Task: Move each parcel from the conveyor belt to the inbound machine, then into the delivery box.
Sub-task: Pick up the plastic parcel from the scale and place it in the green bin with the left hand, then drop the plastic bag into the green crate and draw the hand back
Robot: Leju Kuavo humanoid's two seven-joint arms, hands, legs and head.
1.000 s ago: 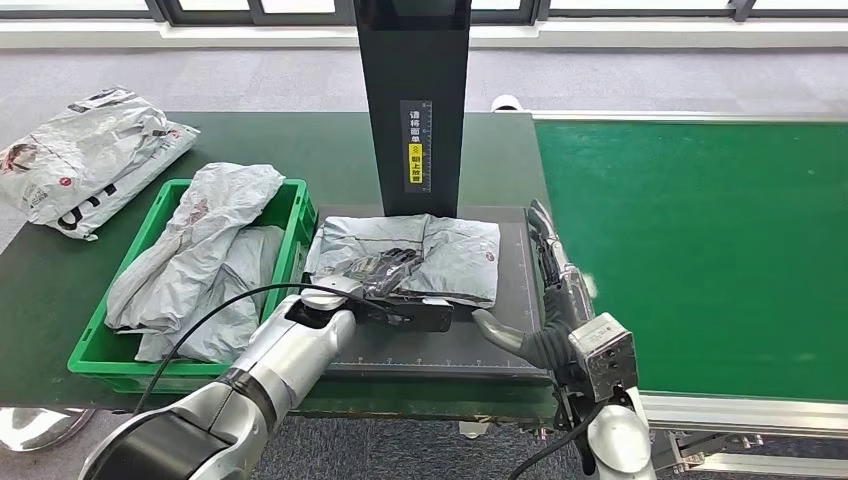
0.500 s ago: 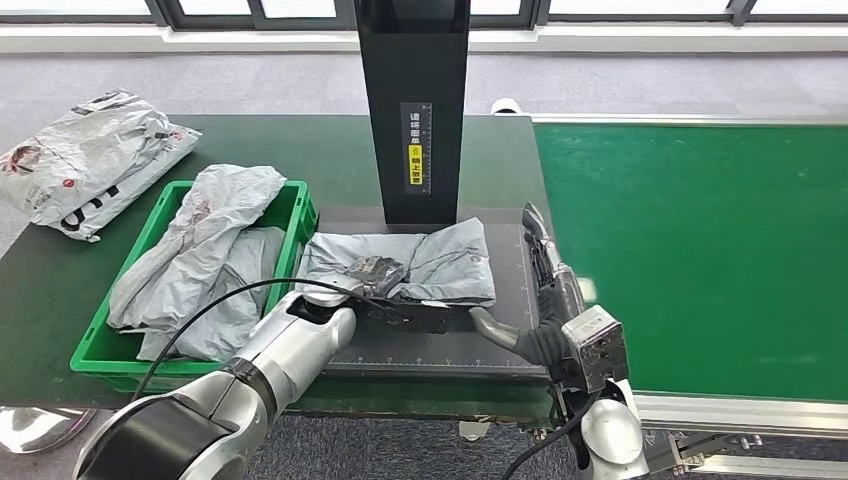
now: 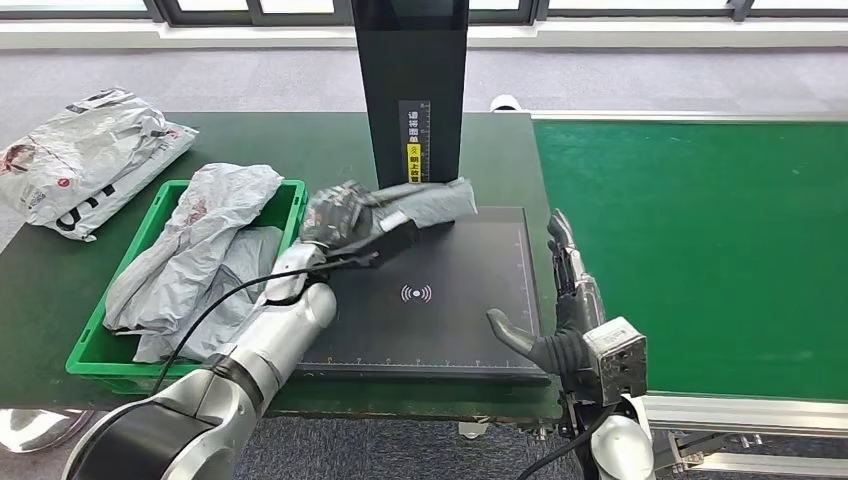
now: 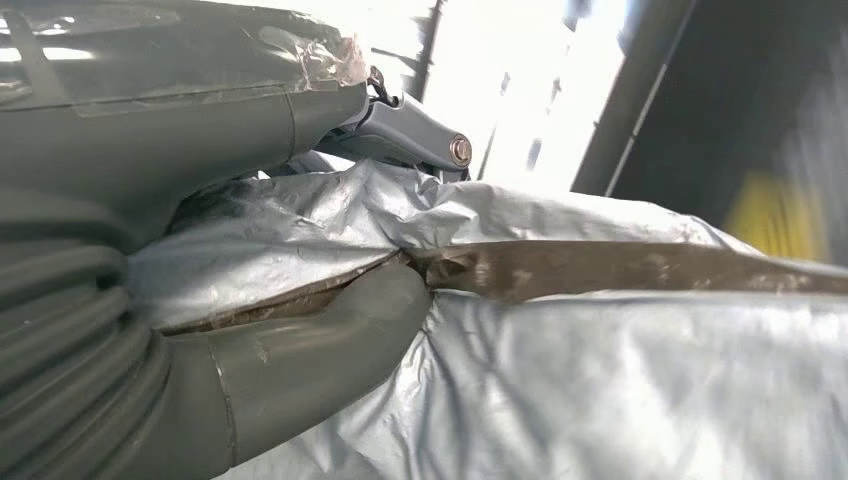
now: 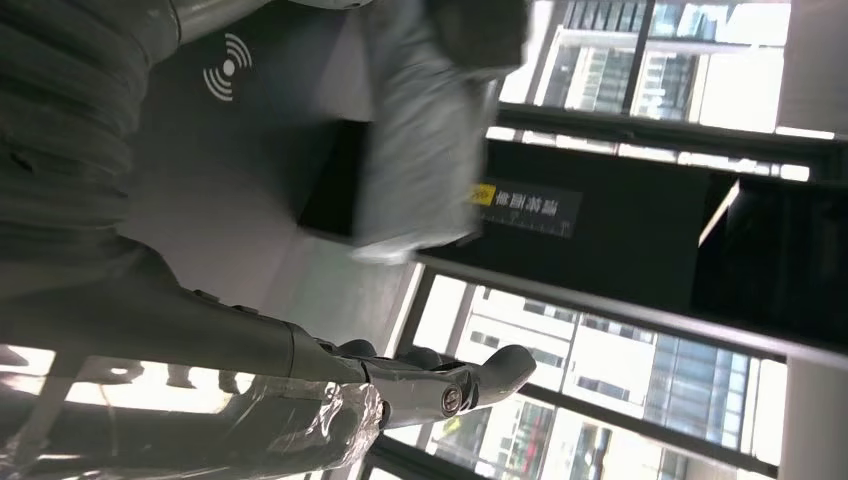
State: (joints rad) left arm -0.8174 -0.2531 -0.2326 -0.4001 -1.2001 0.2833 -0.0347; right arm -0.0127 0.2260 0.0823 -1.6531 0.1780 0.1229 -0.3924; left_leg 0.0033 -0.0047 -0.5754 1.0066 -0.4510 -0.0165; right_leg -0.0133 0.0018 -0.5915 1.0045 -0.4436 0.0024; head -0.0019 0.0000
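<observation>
- Two crumpled white-and-grey plastic mailer bags (image 3: 85, 155) lie on the dark green table (image 3: 260, 145), at its far left, outside the box.
- The green plastic delivery box (image 3: 120, 352) stands just left of the scanner; it already contains several creased grey plastic mailers (image 3: 205, 255).
- The left hand (image 3: 345, 215) grasps the grey plastic parcel (image 3: 425, 202). The left wrist view confirms that the thumb and fingers clamp a fold of the film.
- The parcel is raised clear of the black scanning plate of the inbound machine (image 3: 440, 330), close in front of its black upright column (image 3: 412, 90), with the held end nearest the box.
- Step in hand, by judgement: the scan stage is complete and the transfer from machine to delivery box is under way.
- Next move, by judgement: carry the parcel left over the near box wall, keep the trailing end above the rim, lower it onto the mailers, then release the fingers.
- The right hand (image 3: 560, 310) rests at the right edge of the plate, fingers extended and apart, holding nothing.
- The bright green conveyor belt (image 3: 700, 250) on the right shows no parcel in the visible section.
</observation>
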